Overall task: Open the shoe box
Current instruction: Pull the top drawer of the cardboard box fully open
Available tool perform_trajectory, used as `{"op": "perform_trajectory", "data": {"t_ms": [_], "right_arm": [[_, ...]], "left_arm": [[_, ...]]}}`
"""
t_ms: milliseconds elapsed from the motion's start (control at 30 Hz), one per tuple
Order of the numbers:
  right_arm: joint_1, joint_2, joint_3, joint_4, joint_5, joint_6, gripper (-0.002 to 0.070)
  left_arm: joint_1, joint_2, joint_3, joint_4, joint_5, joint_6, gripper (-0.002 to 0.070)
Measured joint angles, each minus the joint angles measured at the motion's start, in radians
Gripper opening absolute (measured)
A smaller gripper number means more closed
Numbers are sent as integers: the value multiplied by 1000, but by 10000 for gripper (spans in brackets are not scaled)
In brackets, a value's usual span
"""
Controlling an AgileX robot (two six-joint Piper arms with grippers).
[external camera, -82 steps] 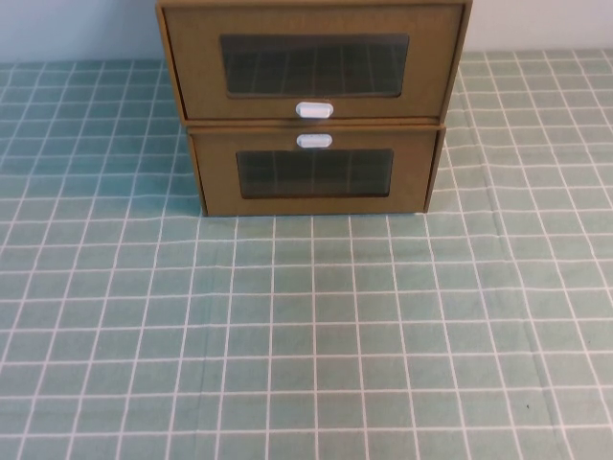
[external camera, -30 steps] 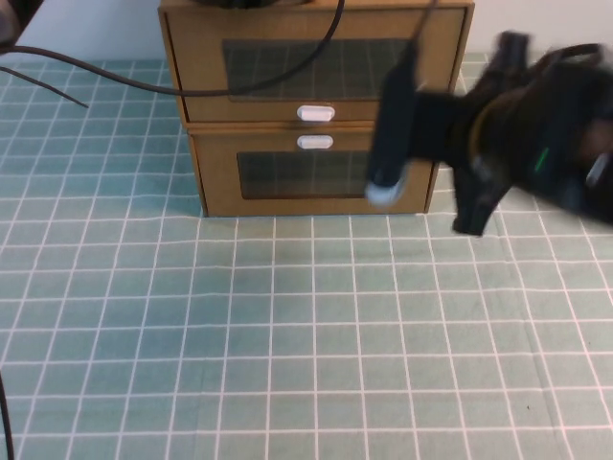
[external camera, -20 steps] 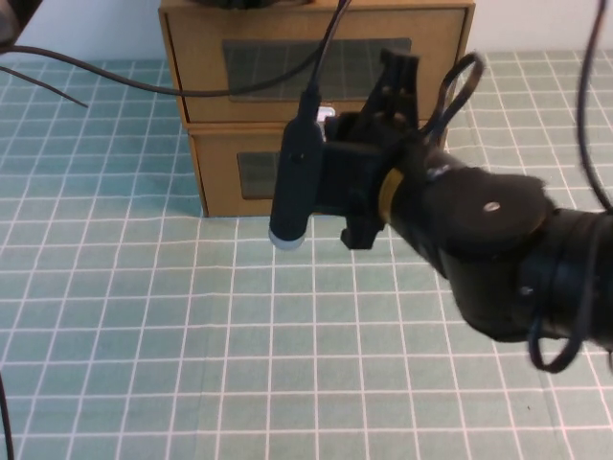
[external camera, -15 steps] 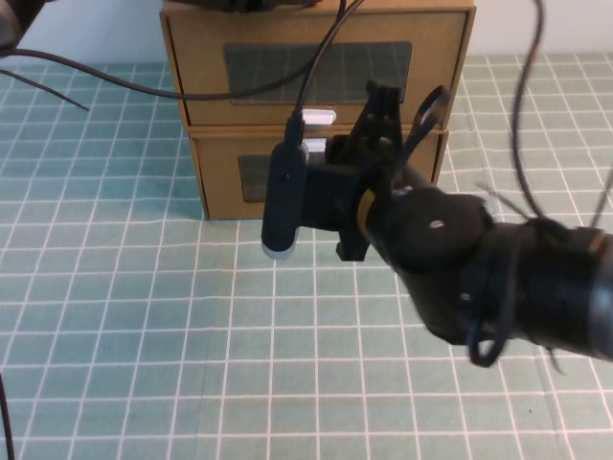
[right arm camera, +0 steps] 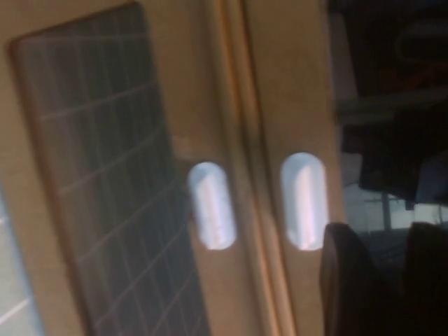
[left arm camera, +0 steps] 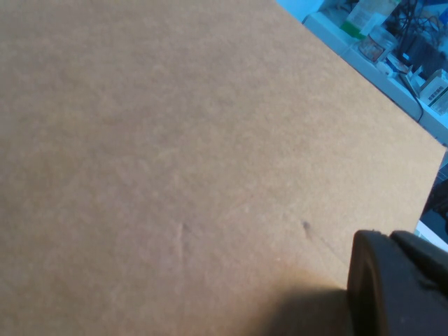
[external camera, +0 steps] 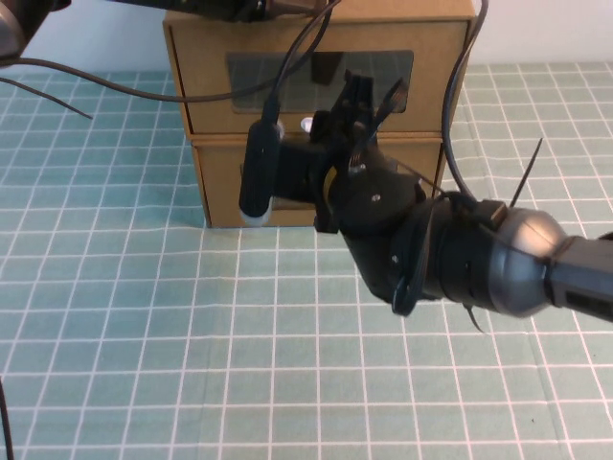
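The shoe box (external camera: 196, 77) is a brown cardboard unit of two stacked drawers with dark windows, standing at the table's far edge. The upper drawer's white handle (external camera: 306, 123) shows just left of my right gripper (external camera: 369, 96); my arm hides the lower handle. In the right wrist view both white handles show, lower drawer's (right arm camera: 211, 205) and upper drawer's (right arm camera: 303, 201). My right gripper (right arm camera: 385, 280) hovers open right beside the upper handle, with nothing between its fingers. My left gripper (left arm camera: 395, 283) rests over the box's flat top (left arm camera: 175, 161), and its arm (external camera: 220, 8) shows at the top edge.
A green checked cloth (external camera: 144, 335) covers the table in front of the box. Black cables (external camera: 57, 67) run across the upper left. A black cylindrical camera (external camera: 254, 177) hangs off my right wrist in front of the lower drawer. My right arm (external camera: 479, 264) reaches in from the right.
My right arm has swung in from the right to the front of the box, and its gripper has gone from shut to slightly open. The box has not moved.
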Motion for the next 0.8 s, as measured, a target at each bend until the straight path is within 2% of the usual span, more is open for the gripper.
{"op": "perform_trajectory", "data": {"t_ms": [100, 200, 333, 433, 800], "right_arm": [[-17, 11, -26, 0, -4, 0, 162], [-27, 11, -30, 0, -6, 0, 198], [-27, 13, -30, 0, -18, 0, 306], [-27, 13, -30, 0, -32, 0, 347], [-27, 15, -30, 6, -56, 1, 340]], "left_arm": [[0, 0, 0, 0, 0, 0, -3], [0, 0, 0, 0, 0, 0, -3], [0, 0, 0, 0, -2, 0, -4], [0, 0, 0, 0, -4, 0, -4], [0, 0, 0, 0, -11, -1, -4]]}}
